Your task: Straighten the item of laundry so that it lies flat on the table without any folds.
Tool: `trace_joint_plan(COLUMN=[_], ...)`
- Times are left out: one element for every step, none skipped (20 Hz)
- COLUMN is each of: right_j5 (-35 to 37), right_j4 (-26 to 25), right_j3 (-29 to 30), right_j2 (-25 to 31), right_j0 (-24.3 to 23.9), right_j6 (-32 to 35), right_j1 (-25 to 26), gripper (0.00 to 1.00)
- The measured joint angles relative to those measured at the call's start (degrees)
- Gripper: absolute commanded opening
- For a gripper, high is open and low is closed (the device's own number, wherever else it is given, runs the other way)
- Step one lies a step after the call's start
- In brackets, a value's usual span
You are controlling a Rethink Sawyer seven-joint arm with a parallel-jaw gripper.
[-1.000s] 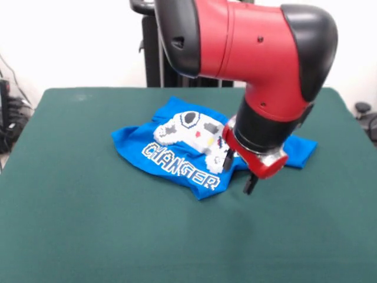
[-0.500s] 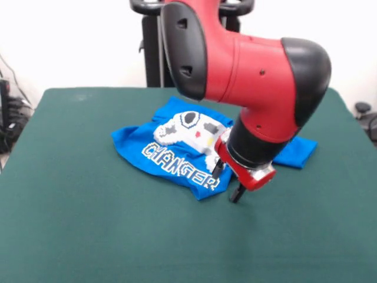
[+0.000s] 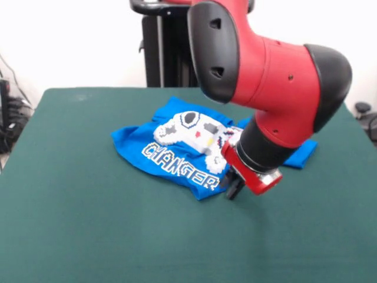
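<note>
Hanging low over the desk [image 3: 88,236], the pincer [image 3: 234,187] is sitting right at the near corner of the T-shirt [image 3: 171,153]; whether its dark tips are apart or closed on cloth cannot be told from this angle. The red and black arm [image 3: 271,82] is covering the shirt's right part. The bright blue shirt is lying crumpled and folded around the desk's middle, showing a white pixel controller print and "CHANGER" lettering. Dark green cloth is covering the desk, and a white wall [image 3: 70,41] is standing behind.
</note>
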Motion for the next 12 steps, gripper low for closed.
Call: trace_joint_plan(right_j5=[0.1,0.1,0.1,0.1,0.1,0.1,0.1,0.1,0.1,0.1,0.1,0.1], right_j4=[0.0,0.0,0.1,0.2,0.3,0.4,0.7,0.9,1.1,1.7,1.9,2.3], right_j3=[-0.3,-0.6,-0.8,-0.8,-0.8,-0.8,-0.8,-0.8,-0.8,-0.8,-0.8,-0.8], right_j2=[0.0,-0.2,-0.3,-0.4,-0.4,-0.4,-0.4,-0.4,-0.4,-0.3,-0.3,-0.3], right_j0=[0.1,0.2,0.2,0.2,0.2,0.1,0.0,-0.1,-0.2,-0.5,-0.7,-0.9], right_j6=[0.0,0.0,0.0,0.0,0.0,0.0,0.0,0.0,0.0,0.0,0.0,0.0], right_j1=[0.2,0.4,0.4,0.5,0.5,0.5,0.5,0.5,0.5,0.5,0.5,0.5], gripper=[0.00,0.00,0.00,0.00,0.00,0.00,0.00,0.00,0.00,0.00,0.00,0.00])
